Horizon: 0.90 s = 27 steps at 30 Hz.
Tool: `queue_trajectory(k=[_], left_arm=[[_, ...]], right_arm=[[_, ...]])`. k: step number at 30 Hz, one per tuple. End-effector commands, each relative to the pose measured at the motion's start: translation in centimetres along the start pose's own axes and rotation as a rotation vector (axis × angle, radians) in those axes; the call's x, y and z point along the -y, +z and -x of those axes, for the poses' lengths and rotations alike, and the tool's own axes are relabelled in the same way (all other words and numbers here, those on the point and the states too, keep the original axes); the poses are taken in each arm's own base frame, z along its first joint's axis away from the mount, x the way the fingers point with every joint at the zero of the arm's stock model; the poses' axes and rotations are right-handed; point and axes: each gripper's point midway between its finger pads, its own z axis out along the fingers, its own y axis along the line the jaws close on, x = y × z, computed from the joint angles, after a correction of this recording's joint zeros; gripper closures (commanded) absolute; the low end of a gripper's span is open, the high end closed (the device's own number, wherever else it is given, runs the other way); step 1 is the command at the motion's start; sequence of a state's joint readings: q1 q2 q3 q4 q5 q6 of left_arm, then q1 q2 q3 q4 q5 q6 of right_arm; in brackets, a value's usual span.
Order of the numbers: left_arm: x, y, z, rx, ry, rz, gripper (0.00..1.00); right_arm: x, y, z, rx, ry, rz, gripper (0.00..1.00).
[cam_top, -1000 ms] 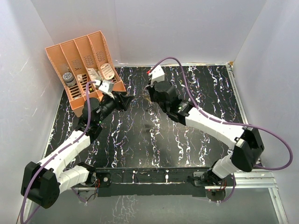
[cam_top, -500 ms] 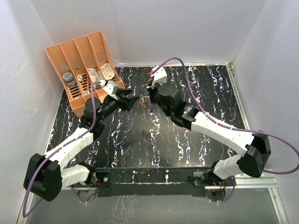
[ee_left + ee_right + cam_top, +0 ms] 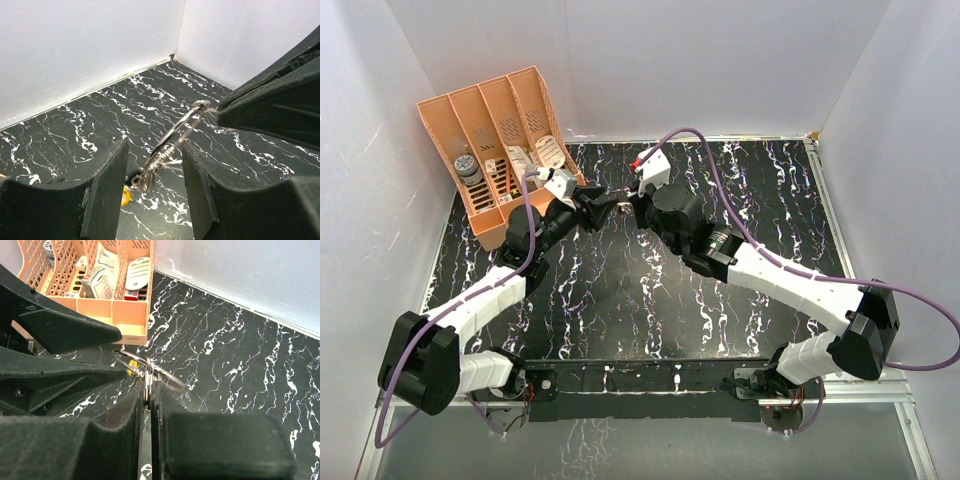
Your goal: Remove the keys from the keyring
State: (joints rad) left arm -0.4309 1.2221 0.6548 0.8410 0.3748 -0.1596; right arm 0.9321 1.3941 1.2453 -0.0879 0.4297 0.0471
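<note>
Converging since before — left tool point(image 3: 604, 207) agape, right tool point(image 3: 632, 206) pinching keyring point(image 3: 150, 371)

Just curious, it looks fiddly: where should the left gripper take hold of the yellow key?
Likely the yellow key's head, the bulkiest part showing, hanging at the keyring's free end; come from opposite the right gripper, which pinches the far end.

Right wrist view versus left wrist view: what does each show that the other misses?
Only the right wrist view shows the orange organizer, its compartments holding packets. Only the left wrist view shows the corner where two white walls meet. Both show the keyring, pinched by the right gripper, between the open fingers of the left gripper, plus a yellow key and the marbled table.
</note>
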Motion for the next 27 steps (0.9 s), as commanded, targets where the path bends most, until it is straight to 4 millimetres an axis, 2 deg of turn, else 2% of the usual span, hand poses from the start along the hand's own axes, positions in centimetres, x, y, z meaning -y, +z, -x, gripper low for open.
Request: queue_trajectory(k=[1,3,6,11,14,18,22,27], left_arm=[[1.0,0.8,3.3,0.099,0.018,-0.057,0.56],[1.4,0.9,3.2,0.099,0.007,-0.086,0.64],[1.8,1.2,2.5,0.075,-0.010,-0.116,0.81],[2.6,1.1,1.3,0.029,-0.022,-0.165,0.99],[2.9,0.6,1.0,0.025,-0.019,-0.174,1.00],[2.5,-0.1,2.6,0.055,-0.020,-0.116,1.00],[2.6,-0.5,5.3,0.028,0.011,-0.093,1.00],[3.1,-1.5,7.9,0.042,0.065,-0.077,1.00]], right_arm=[[-0.7,-0.9,3.4,0.097,0.058,0.035,1.00],[-0.9,-0.9,3.4,0.098,0.059,0.038,1.00],[-1.0,-0.8,3.5,0.103,0.062,0.039,1.00],[-1.0,-0.9,3.9,0.115,0.064,0.036,1.00],[-0.9,-1.0,4.0,0.120,0.061,0.031,1.00],[-0.7,-1.1,3.3,0.117,0.043,0.029,1.00],[0.4,-2.3,3.8,0.186,0.041,0.006,0.71],[2.2,-5.2,4.7,0.335,0.099,-0.016,0.33]])
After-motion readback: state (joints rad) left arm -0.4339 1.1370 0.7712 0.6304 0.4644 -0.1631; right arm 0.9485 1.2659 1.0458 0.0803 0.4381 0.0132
